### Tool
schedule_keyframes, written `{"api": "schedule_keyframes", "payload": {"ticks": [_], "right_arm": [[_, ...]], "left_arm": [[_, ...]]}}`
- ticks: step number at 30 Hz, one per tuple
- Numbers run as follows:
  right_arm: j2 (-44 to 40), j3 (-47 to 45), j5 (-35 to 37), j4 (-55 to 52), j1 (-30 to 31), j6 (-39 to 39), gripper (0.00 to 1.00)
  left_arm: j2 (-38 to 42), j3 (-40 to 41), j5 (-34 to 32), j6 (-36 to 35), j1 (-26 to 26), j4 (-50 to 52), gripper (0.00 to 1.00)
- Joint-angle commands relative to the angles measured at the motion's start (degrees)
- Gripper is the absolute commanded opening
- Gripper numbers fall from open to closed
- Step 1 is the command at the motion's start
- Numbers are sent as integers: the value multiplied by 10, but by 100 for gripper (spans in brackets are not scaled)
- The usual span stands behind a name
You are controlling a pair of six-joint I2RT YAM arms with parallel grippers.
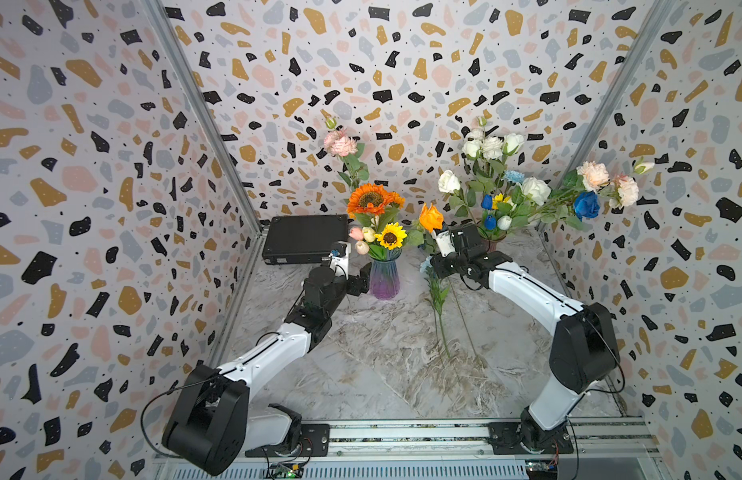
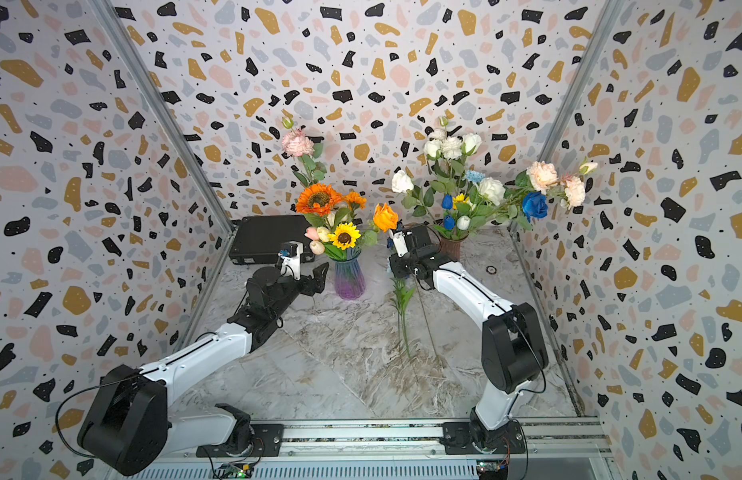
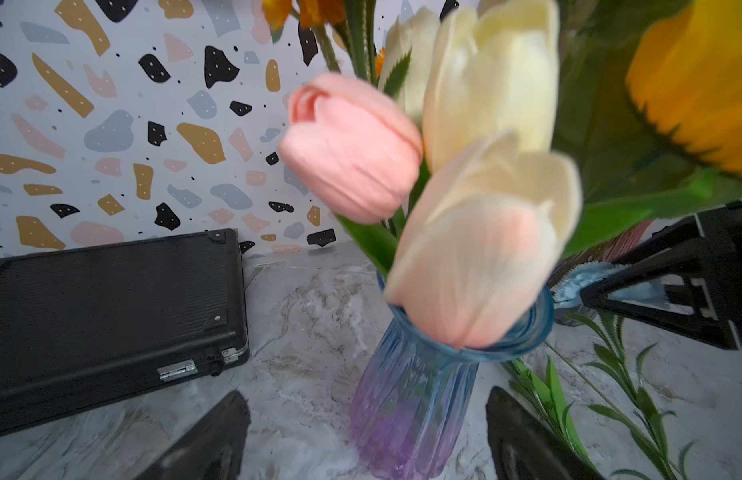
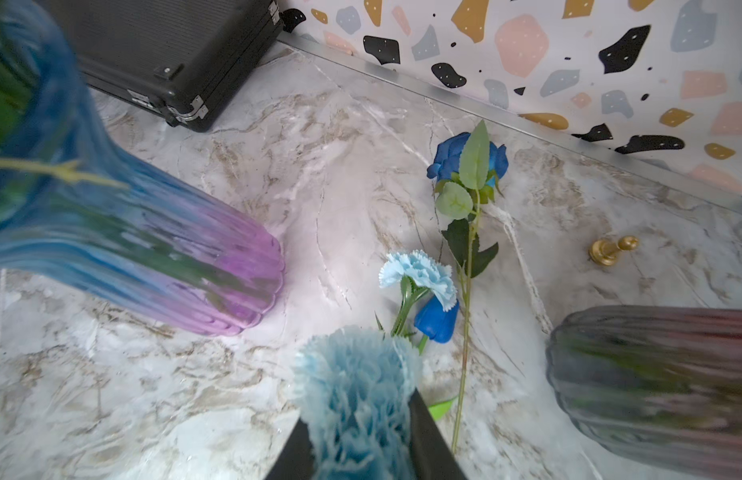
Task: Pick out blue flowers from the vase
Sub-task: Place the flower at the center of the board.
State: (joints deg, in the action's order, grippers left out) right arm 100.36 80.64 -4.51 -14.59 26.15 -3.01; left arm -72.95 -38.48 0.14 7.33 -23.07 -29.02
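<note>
Two vases stand toward the back of the marble table (image 1: 381, 374). The blue-and-purple glass vase (image 1: 384, 278) in the middle holds sunflowers (image 1: 369, 199), pink and cream tulips (image 3: 485, 232), an orange rose (image 1: 430, 217) and a tall pink carnation (image 1: 340, 142). The dark ribbed vase (image 2: 451, 246) behind the right arm is crowded with white roses (image 1: 535, 190) and peach carnations (image 1: 593, 175). Among them are blue flowers: a deep blue rose (image 1: 586, 205) leaning out sideways, two blue tulips (image 1: 486, 202) low down and a small sky-blue bloom (image 1: 513, 176).

The right gripper (image 4: 358, 405) is clamped on a pale blue carnation (image 4: 352, 370), whose frilly head pokes out between the fingers, well above the table between the two vases. Just beyond it three more lie flat on the marble: another blue rose (image 4: 448, 153), a light blue carnation (image 4: 419, 270) and a blue tulip bud (image 4: 435, 322). The left gripper (image 3: 366, 390) is spread wide and holds nothing, with the glass vase's foot just ahead of its fingers (image 3: 219, 436).
</note>
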Motion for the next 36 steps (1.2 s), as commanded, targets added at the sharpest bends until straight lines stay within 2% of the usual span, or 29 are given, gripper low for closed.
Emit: {"api": "schedule_keyframes", "payload": {"ticks": [1, 6, 9, 11, 13, 19, 23, 28, 36], "right_arm": [[18, 46, -5, 60, -7, 2, 29], [61, 81, -22, 76, -11, -3, 34], [52, 65, -13, 94, -11, -12, 47], [28, 37, -6, 115, -11, -14, 61], [-1, 9, -2, 136, -11, -14, 70], [-137, -135, 21, 192, -11, -39, 83], [-220, -208, 40, 193, -11, -53, 87], [-297, -258, 63, 173, -11, -50, 87], [-340, -283, 91, 146, -12, -30, 89]], "left_arm": [[15, 15, 34, 12, -5, -56, 89], [1, 26, 54, 16, -21, -77, 89], [-11, 31, 56, 24, -31, -89, 88], [-18, 34, 50, 24, -40, -95, 88], [-25, 36, 46, 24, -46, -102, 88], [-60, 29, 34, 26, -58, -121, 88], [-107, 20, 22, 32, -58, -161, 88], [-163, 1, 5, 37, -58, -210, 88], [-238, -26, 2, 27, -59, -296, 89]]}}
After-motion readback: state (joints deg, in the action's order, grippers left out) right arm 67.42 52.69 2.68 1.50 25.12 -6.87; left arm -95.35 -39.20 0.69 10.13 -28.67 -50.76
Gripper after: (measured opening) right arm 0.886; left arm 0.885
